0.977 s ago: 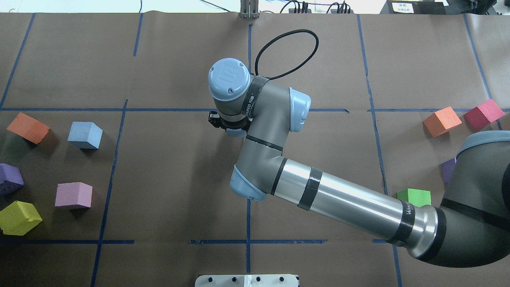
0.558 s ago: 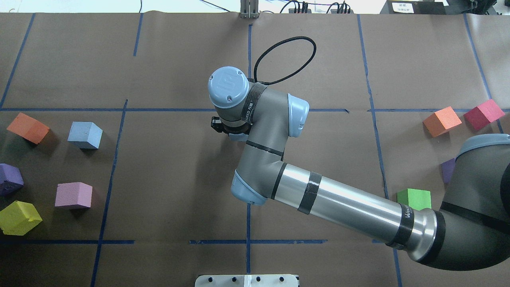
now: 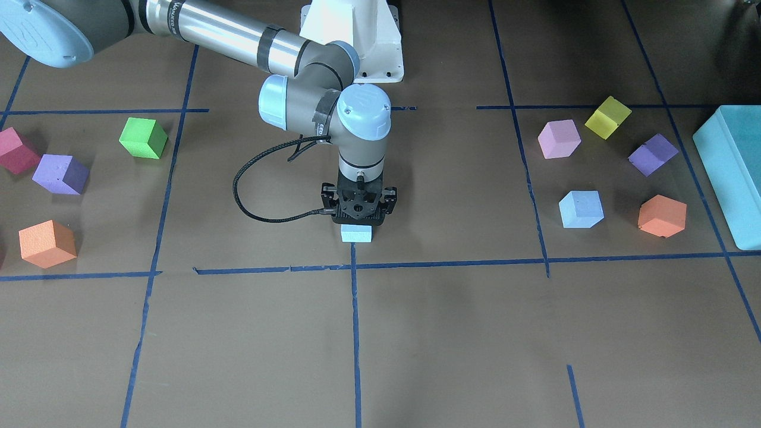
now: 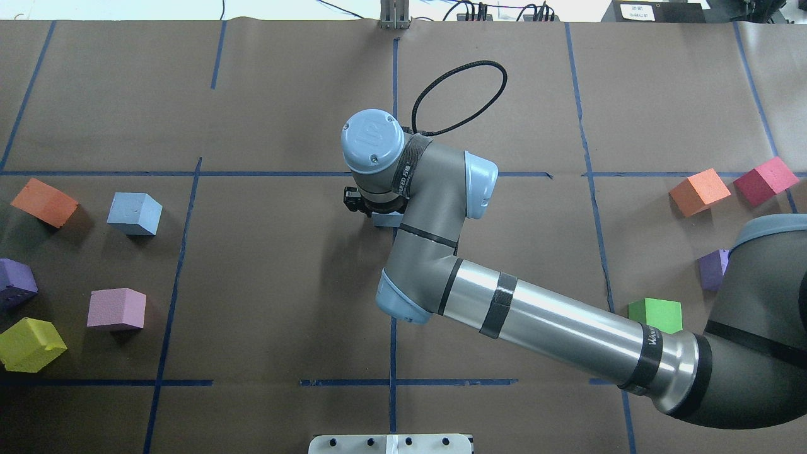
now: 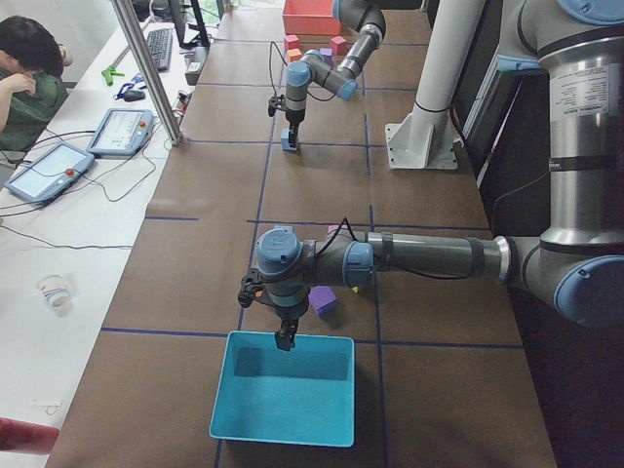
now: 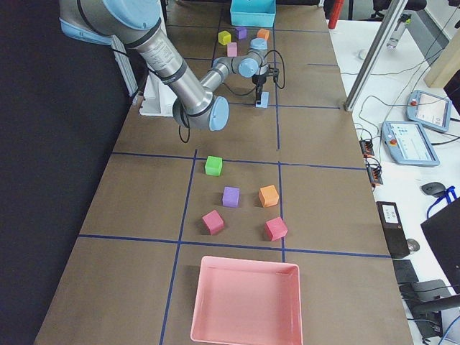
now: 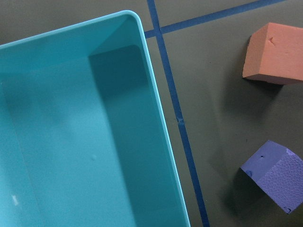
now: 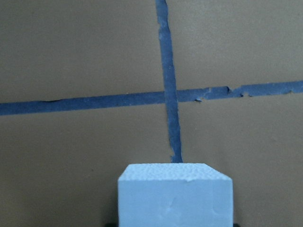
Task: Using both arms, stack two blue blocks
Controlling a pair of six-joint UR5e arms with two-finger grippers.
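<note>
My right gripper (image 3: 358, 221) points straight down at the table's middle and is letting go of a pale blue block (image 3: 357, 233), low over the crossing of the blue tape lines. In the overhead view the block (image 4: 386, 219) peeks out under the wrist. It fills the bottom of the right wrist view (image 8: 175, 195). The second blue block (image 4: 133, 213) sits on the table at the left, but at the right in the front view (image 3: 581, 208). My left gripper (image 5: 285, 341) hangs over the teal box (image 5: 283, 390). I cannot tell whether it is open.
Orange (image 4: 44, 202), purple (image 4: 16, 282), pink (image 4: 115, 309) and yellow (image 4: 30, 343) cubes lie near the second blue block. Orange (image 4: 698, 191), red (image 4: 765, 180), purple (image 4: 711, 268) and green (image 4: 656, 313) cubes lie at the right. A pink tray (image 6: 244, 302) stands at the right end.
My right arm has moved a little to the right and toward the robot's base, carrying the blue block with it. The other cubes have not moved.
</note>
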